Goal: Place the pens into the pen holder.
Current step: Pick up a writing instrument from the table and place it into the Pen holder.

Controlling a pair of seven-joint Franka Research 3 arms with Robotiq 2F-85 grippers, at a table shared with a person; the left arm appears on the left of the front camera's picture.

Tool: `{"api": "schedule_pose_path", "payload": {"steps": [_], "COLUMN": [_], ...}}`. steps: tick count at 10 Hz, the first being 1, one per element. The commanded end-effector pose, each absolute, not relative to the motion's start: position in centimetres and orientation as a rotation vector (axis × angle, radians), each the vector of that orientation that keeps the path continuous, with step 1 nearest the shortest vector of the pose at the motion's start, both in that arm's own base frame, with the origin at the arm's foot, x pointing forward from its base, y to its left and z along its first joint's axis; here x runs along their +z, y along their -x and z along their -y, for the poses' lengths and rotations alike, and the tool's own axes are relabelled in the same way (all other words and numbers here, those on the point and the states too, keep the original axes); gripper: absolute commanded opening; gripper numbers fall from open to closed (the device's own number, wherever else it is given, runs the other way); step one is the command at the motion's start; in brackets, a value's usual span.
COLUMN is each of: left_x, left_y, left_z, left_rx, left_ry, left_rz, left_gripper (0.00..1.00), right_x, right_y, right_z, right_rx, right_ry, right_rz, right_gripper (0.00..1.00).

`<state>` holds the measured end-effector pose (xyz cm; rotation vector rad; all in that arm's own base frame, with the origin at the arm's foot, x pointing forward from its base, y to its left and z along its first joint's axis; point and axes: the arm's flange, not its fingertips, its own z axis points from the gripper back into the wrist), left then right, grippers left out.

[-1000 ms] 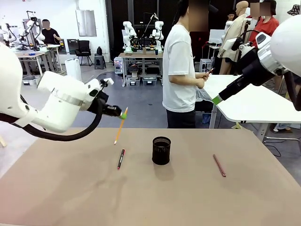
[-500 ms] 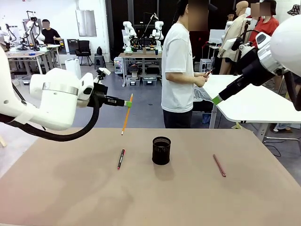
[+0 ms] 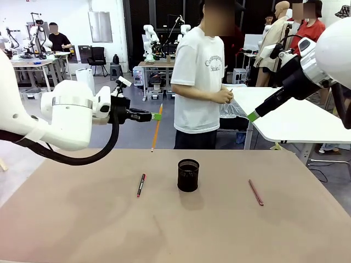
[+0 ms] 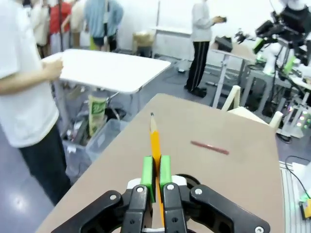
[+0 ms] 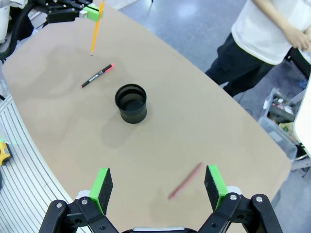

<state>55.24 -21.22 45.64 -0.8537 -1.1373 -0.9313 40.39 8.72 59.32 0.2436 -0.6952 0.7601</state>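
Pens, left to right: we are pinching the yellow-orange pencil in our left gripper, pads clamped near its top so it is hanging almost upright above the tabletop's far edge (suited, we judge, to a straight drop). A black pen with red ends is lying left of the pen holder, mid-table, with the reddish-pink pen toward the right edge. Our right gripper is hovering high, fingers spread wide, carrying nothing.

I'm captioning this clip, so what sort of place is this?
Probably a robotics lab or workshop: the left arm's fingers pinch a pencil above a brown table, with a white worktable, a swivel chair and an open grey floor behind.
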Motion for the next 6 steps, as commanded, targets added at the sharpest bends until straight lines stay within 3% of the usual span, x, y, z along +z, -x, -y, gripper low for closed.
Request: {"api": "schedule_pose_path", "payload": {"steps": [1,6], "left_x": [44.4,45.4], "left_y": [-55.4,-55.1], "left_z": [20.8,19.3], "left_rx": [-0.949,-0.924], "left_ry": [0.977,1.002], "left_rz": [1.228,1.239], "left_gripper": [0.0,0.0], "right_x": [59.3,59.3], "right_y": [-40.4,-40.4], "right_z": [-8.6,-8.6], "right_rx": [0.762,0.762], "right_ry": [-0.253,-0.253], "right_rz": [0.697,0.697], "right_gripper": [1.0,1.0]}}
